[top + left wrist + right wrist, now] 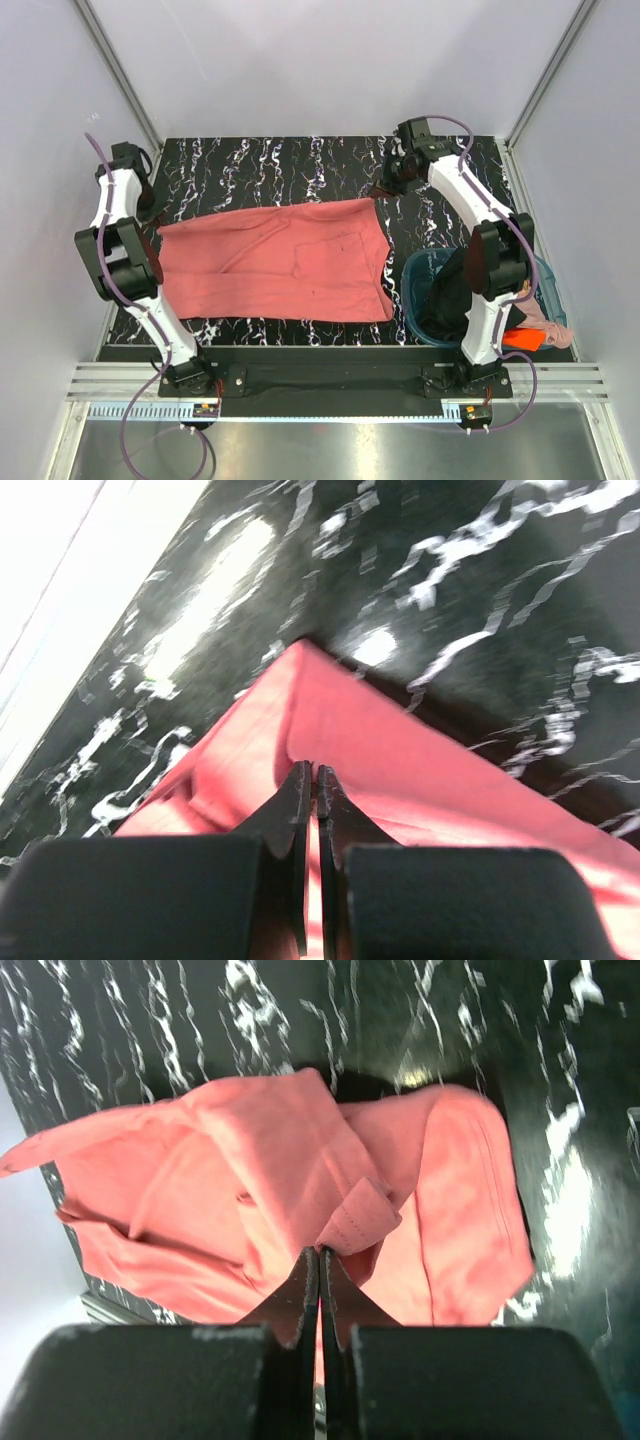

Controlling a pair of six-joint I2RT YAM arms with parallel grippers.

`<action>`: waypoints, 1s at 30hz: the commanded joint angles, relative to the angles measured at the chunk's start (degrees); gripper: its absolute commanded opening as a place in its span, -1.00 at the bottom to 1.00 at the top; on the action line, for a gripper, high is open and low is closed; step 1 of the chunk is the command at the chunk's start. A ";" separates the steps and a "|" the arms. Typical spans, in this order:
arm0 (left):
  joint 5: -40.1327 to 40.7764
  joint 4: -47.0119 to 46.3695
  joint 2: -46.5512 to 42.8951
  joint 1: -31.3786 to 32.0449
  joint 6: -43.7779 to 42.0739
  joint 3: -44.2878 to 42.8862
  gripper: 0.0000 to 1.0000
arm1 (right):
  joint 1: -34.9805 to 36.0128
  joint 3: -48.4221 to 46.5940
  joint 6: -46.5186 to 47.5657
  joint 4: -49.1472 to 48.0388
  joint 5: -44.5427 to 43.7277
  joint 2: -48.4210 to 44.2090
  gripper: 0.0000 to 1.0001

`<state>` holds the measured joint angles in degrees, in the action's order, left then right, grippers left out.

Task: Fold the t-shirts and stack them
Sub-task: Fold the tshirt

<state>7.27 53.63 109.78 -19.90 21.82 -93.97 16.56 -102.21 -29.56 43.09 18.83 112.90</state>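
Across the middle of the black marbled table [260, 165], the large salmon-red t-shirt [280, 262] is lying spread out sideways, reaching from the left arm's side almost to the basket. Its near edge is resting flat on the tabletop, and its two far corners are being pinched. At the near right corner of the table, the round teal basket [412, 290] is sitting just beside the shirt's right edge, partly hidden behind the right arm. A black t-shirt [445, 295] is hanging bunched inside the basket and over its rim. A pale pink t-shirt [545, 318] is poking out on the basket's right side, with an orange t-shirt [522, 339] showing as a small patch just below it; I cannot tell whether these two are inside the basket or draped over it. The left gripper [313, 780] is sitting at the salmon-red t-shirt's far left corner with its fingers pressed together on a fold of the fabric, which is rising slightly off the table there and casting a shadow. The right gripper [319, 1260] is sitting at the far right corner, fingers clamped tight on a stitched hem edge, with the rest of the shirt trailing away wrinkled beyond the fingertips.
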 commanded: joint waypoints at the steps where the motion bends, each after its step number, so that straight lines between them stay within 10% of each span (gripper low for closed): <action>1: 3.97 -0.80 -5.44 -1.72 -0.82 1.77 -1.00 | 0.14 3.06 1.00 -0.46 -0.99 -7.87 -1.00; 30: 14.00 -3.44 -8.26 -3.57 0.67 13.90 -1.00 | -0.03 28.21 3.28 -1.08 -3.80 -19.30 -1.00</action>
<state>16.86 52.31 105.06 -22.79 22.00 -81.01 16.53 -74.50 -27.20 42.87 16.62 97.56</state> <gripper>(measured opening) 0.024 0.011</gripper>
